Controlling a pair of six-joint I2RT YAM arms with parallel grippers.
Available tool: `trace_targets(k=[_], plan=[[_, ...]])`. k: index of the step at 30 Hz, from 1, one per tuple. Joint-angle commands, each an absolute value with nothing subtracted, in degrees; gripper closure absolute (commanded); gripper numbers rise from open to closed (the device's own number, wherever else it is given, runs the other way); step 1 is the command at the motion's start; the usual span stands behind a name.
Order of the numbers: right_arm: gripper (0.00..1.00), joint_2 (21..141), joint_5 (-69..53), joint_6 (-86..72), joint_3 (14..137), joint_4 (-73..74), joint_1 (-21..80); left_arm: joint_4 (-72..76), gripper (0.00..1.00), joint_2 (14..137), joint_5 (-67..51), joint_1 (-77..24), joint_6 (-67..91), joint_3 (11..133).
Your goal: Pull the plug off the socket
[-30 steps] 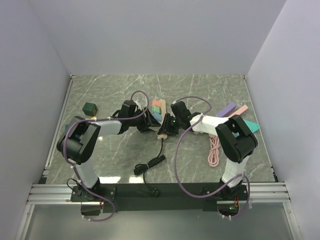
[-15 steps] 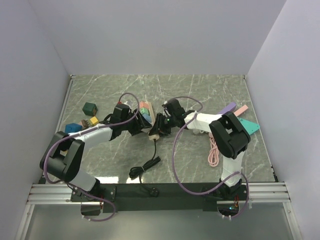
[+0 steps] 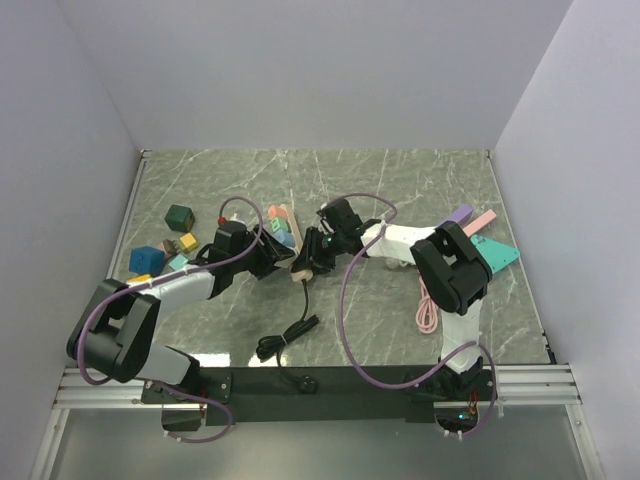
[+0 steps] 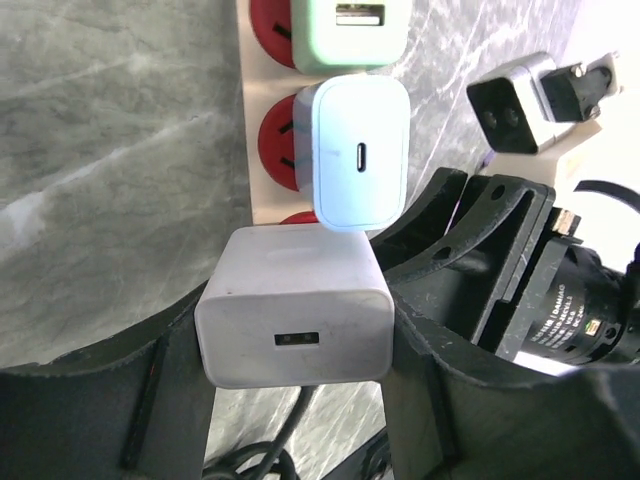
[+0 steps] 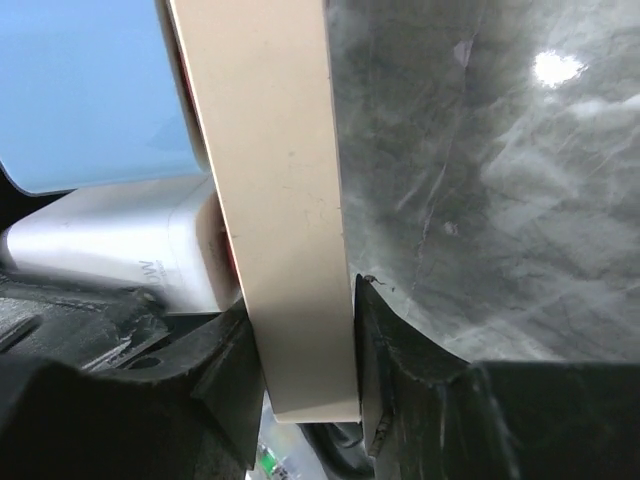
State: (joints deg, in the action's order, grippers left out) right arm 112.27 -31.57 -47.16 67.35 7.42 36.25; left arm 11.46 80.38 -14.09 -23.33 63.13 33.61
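Both grasps are made: the left gripper [image 4: 293, 340] jaws clamp the white charger [image 4: 293, 318] at the 6 o'clock end of the power strip [image 5: 280, 200], and the right gripper [image 5: 303, 350] jaws pinch that strip. The charger looks seated, so the pull is not yet done.

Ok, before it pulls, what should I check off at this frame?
1. Left gripper on the white charger: ok, a finger on each side.
2. Right gripper bracing the power strip: ok, clamped across its edge.
3. Charger out of its socket: not ok, its body sits against the strip's face.
4. Neighbouring pale blue charger clear of the grip: cannot tell, it sits very close.
5. Black cable slack: ok, lying in loose loops.
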Motion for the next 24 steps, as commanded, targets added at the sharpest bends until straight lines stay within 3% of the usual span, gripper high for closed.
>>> trace_targets(k=[1,12,18,24], plan=[[1.0,118.3,-7.0,-54.9,64.8,24.1,30.1,13.0,1.0,74.4,-11.5,-23.0,67.1,33.6],[1.0,117.5,-6.3,-54.2,65.6,24.4,30.2,-1.9,1.0,66.8,-1.2,-22.4,61.2,39.2],[1.0,109.7,-3.9,-49.1,63.4,25.6,30.2,-12.4,1.0,69.5,-6.2,-3.8,50.6,41.8],[1.0,101.0,-2.4,-42.2,61.1,28.3,30.1,-13.2,1.0,77.6,-8.1,11.3,42.8,43.5]])
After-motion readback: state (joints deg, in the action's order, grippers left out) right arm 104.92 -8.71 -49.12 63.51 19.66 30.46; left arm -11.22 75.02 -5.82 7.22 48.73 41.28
